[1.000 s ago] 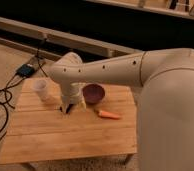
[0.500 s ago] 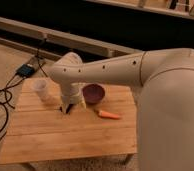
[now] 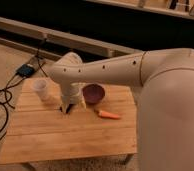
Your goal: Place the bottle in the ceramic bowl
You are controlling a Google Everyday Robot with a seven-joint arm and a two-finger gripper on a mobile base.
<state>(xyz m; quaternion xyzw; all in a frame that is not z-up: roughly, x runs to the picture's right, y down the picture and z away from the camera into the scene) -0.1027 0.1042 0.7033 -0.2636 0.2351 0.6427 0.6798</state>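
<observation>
Hovering well above table: gripper (image 3: 70, 106) beside ceramic bowl (image 3: 93, 93) | grip state cannot be told | risk: bowl may be knocked by wrist

The gripper (image 3: 71, 106) is well above the wooden table (image 3: 50, 135). A translucent cup (image 3: 40, 88) stands near its left in view, and a carrot (image 3: 109, 115) lies near its right.

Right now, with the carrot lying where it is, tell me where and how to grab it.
Probably take the carrot at mid-length from straight above, gripping across its slim width: it lies flat on the table, apart from the bowl. The gripper points down at the table between the cup and the bowl.
</observation>
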